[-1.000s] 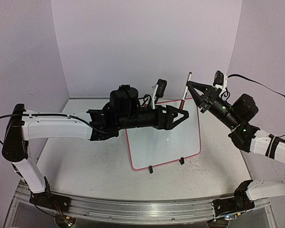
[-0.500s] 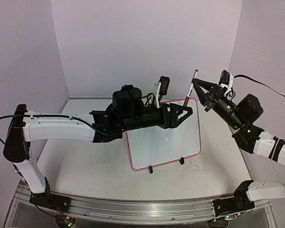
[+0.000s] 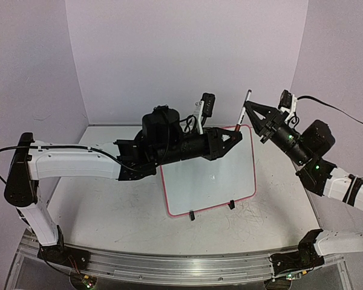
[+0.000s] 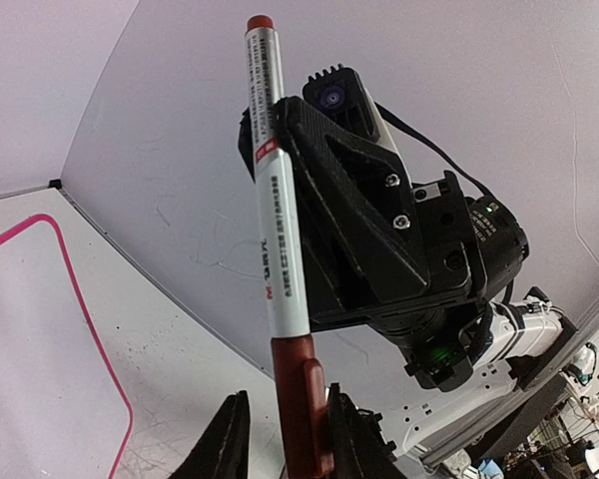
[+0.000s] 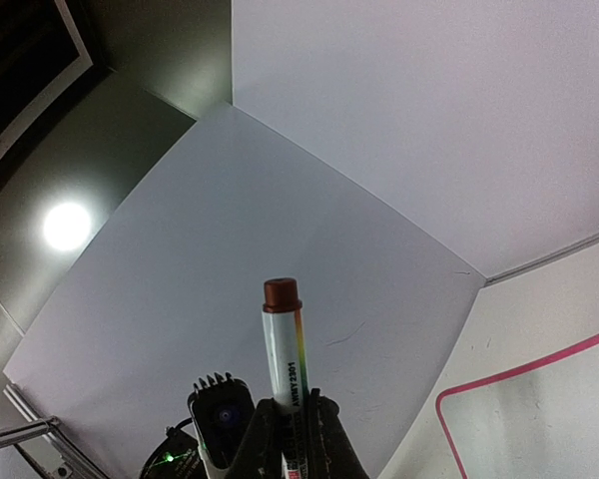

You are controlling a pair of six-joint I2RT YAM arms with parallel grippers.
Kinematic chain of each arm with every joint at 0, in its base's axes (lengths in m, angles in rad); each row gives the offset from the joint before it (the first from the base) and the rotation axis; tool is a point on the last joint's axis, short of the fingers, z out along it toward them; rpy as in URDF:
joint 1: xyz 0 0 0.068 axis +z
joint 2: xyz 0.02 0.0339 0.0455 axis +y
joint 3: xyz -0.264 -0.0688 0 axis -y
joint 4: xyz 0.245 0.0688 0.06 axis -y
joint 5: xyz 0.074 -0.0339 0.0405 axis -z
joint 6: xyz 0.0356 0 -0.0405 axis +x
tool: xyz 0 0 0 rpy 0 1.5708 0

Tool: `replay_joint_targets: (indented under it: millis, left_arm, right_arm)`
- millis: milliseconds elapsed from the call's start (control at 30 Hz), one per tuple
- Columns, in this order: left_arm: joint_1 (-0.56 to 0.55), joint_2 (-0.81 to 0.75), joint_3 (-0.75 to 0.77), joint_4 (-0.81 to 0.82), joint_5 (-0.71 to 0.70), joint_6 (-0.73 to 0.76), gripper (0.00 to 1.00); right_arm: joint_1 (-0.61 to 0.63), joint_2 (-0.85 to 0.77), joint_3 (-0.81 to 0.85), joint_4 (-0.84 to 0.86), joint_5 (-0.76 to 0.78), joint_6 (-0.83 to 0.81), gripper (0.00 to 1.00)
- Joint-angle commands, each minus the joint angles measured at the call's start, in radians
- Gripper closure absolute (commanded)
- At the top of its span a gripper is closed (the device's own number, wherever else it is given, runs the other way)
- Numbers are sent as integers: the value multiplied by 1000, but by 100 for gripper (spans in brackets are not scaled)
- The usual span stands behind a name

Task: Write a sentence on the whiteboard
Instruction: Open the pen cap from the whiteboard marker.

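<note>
Nothing is written: whiteboard (image 3: 212, 181) blank, marker (image 3: 244, 110) capped.
The marker is clamped in right gripper (image 3: 247, 106); cap (image 4: 299, 409) is flanked by left gripper (image 3: 238, 134), grip unclear.

Lilac walls (image 3: 187, 54), scuffed wht table (image 3: 109, 211), prob ceiling lamp (image 5: 66, 226)

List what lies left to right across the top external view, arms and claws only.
Left arm's black joint → left claw → right claw → right arm's white link. The marker and whiteboard overlap these, so omitted.
</note>
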Motion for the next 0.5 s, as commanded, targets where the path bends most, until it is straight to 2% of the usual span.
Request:
replay_joint_targets:
  millis: [0, 133, 233, 467]
  left_arm:
    - [-4, -34, 13, 38, -29, 15, 79]
    - [-4, -46, -10, 37, -47, 17, 92]
    - [-4, -55, -43, 37, -53, 12, 98]
    - [-4, -73, -160, 38, -3, -30, 100]
  right_arm:
    - [10, -15, 17, 29, 2, -16, 100]
    - [10, -12, 22, 32, 3, -11, 100]
    - [11, -12, 27, 32, 15, -14, 100]
    - [10, -23, 45, 29, 69, -46, 100]
